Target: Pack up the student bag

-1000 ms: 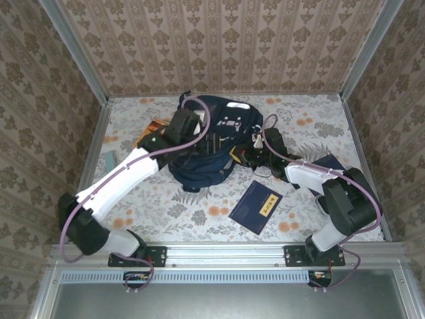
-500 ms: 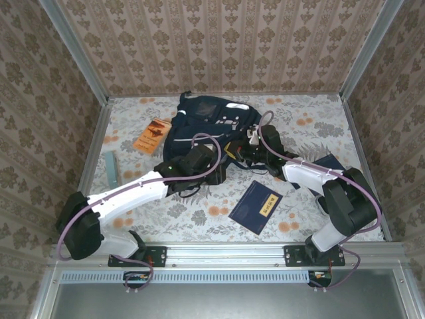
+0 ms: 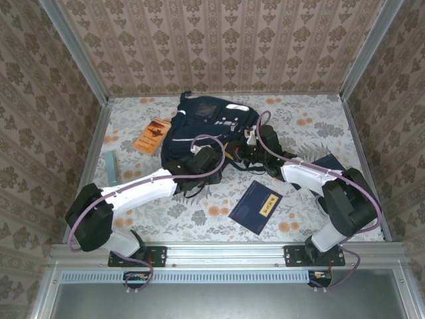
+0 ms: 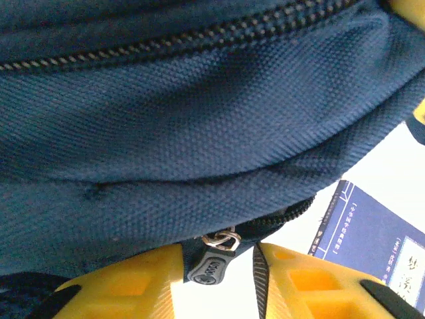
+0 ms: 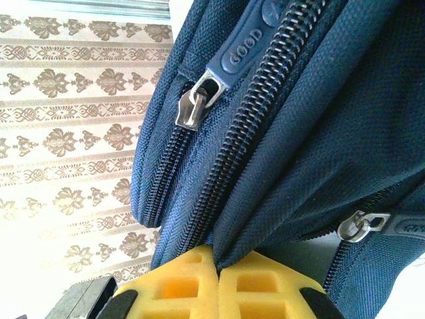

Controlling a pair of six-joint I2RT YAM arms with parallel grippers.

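Note:
The student bag (image 3: pixel 209 123), navy with white stripes, lies at the back middle of the table. My left gripper (image 3: pixel 212 161) is at its near edge. In the left wrist view the yellow fingers (image 4: pixel 133 286) stand apart, with a grey zipper pull (image 4: pixel 211 267) hanging between them. The pull lies against the left finger, with a gap to the right one. My right gripper (image 3: pixel 247 151) is at the bag's right side. In the right wrist view it (image 5: pixel 217 269) is shut on a fold of the bag's fabric (image 5: pixel 279 199) beside a closed zipper.
A flat navy book with gold lettering (image 3: pixel 255 206) lies in front of the bag and also shows in the left wrist view (image 4: pixel 372 232). An orange booklet (image 3: pixel 151 135) and a teal item (image 3: pixel 111 168) lie at the left. Another navy object (image 3: pixel 330 163) lies under the right arm.
My left arm came down from over the bag's top to its near edge, and its jaws narrowed around the zipper pull. The bag shifted and flattened. The right gripper kept its hold.

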